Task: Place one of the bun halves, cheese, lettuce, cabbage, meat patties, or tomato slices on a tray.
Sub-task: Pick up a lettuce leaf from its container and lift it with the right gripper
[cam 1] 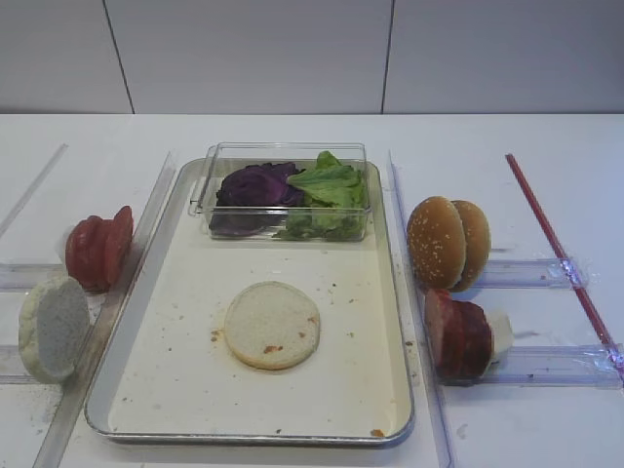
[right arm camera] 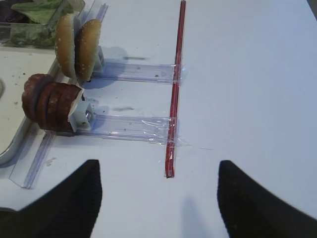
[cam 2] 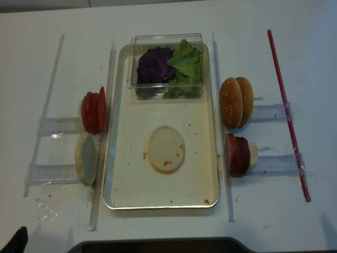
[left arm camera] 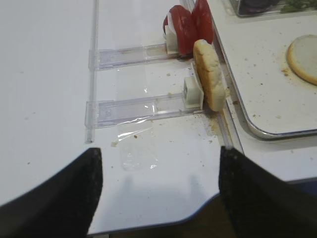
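A flat pale bun half (cam 1: 272, 325) lies in the middle of the silver tray (cam 1: 185, 375). Lettuce (cam 1: 331, 185) and purple cabbage (cam 1: 255, 185) fill a clear box at the tray's far end. Two sesame bun halves (cam 1: 447, 242) and the meat patties (cam 1: 456, 334) stand on edge to the right of the tray. Tomato slices (cam 1: 97, 249) stand on its left. No cheese shows. My right gripper (right arm camera: 158, 166) is open and empty over bare table, near of the patties (right arm camera: 49, 103). My left gripper (left arm camera: 158, 151) is open and empty above the table's front edge, near of the tomato slices (left arm camera: 188, 29).
A speckled floury disc (cam 1: 54, 329) stands on edge near of the tomatoes. Clear plastic rails (right arm camera: 129, 126) and holders run out from both sides of the tray. A red strip (cam 1: 556, 249) is taped across the right rails. The table's front edge (left arm camera: 198, 215) is close under the left gripper.
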Controlling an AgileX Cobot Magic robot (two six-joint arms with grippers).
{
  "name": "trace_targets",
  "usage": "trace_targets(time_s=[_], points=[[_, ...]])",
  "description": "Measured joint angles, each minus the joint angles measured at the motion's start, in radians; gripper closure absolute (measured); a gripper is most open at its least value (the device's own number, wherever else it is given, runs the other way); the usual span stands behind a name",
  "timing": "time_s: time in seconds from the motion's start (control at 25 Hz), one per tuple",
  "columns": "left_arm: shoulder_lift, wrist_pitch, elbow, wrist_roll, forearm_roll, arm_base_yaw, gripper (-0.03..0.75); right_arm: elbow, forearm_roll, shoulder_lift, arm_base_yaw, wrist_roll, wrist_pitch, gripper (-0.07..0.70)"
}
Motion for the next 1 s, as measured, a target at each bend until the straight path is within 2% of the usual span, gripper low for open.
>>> trace_targets(time_s=[0.64,1.0], points=[[0.0,0.0,0.0,0.0,0.0,0.0,0.26,0.0,0.0,0.0,0.0,0.0,-0.002,0.12],[0.0,0.0,0.0,0.0,0.0,0.0,0.261,-0.081,0.005,0.0,0.0,0.0,-0.017,0.12]])
